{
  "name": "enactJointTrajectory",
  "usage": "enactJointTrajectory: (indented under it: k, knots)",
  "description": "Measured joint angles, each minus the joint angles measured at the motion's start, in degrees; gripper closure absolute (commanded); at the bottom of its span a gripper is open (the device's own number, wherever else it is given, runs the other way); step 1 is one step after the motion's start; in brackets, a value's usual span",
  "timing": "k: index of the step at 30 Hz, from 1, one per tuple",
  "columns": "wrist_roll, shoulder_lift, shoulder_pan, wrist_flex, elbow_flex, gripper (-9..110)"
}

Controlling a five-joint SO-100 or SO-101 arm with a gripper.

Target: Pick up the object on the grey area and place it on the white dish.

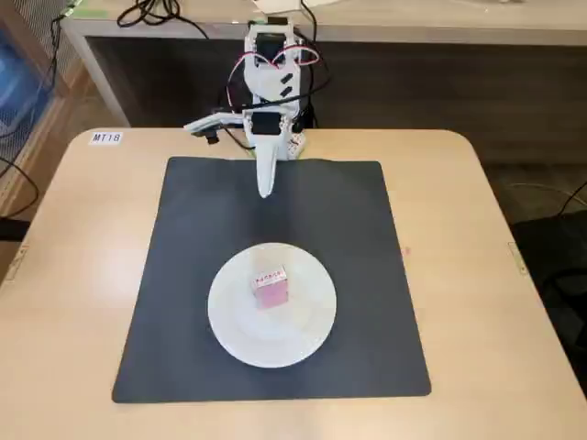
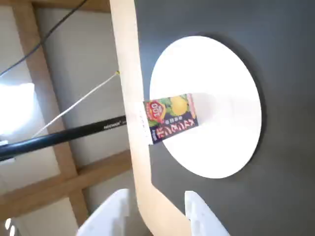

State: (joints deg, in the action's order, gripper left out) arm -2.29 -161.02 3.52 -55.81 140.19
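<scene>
The small pink box [image 1: 271, 287] stands on the round white plate [image 1: 307, 335], near its middle. The plate lies on the dark grey mat [image 1: 183, 275], toward the mat's front. In the wrist view the box [image 2: 170, 118] shows a printed side with fruit pictures, on the plate [image 2: 221, 73]. My gripper [image 1: 266, 188] hangs over the mat's rear edge, well apart from the box and holding nothing. In the wrist view its white fingers [image 2: 199, 216] show a gap around my gripper [image 2: 156, 196].
The arm's base [image 1: 271, 82] with its cables stands at the table's rear edge. The light wood table [image 1: 495, 275] surrounds the mat. A label [image 1: 105, 137] sits at the rear left corner. A black rod [image 2: 64, 135] lies beyond the table edge in the wrist view.
</scene>
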Motion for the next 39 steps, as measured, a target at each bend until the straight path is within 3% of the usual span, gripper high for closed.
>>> enactJointTrajectory:
  k: [14, 39]
  knots:
    - [1.3, -29.0, 2.8, 2.8, 32.0, 101]
    - [4.9, -29.7, 2.3, 6.2, 36.2, 101]
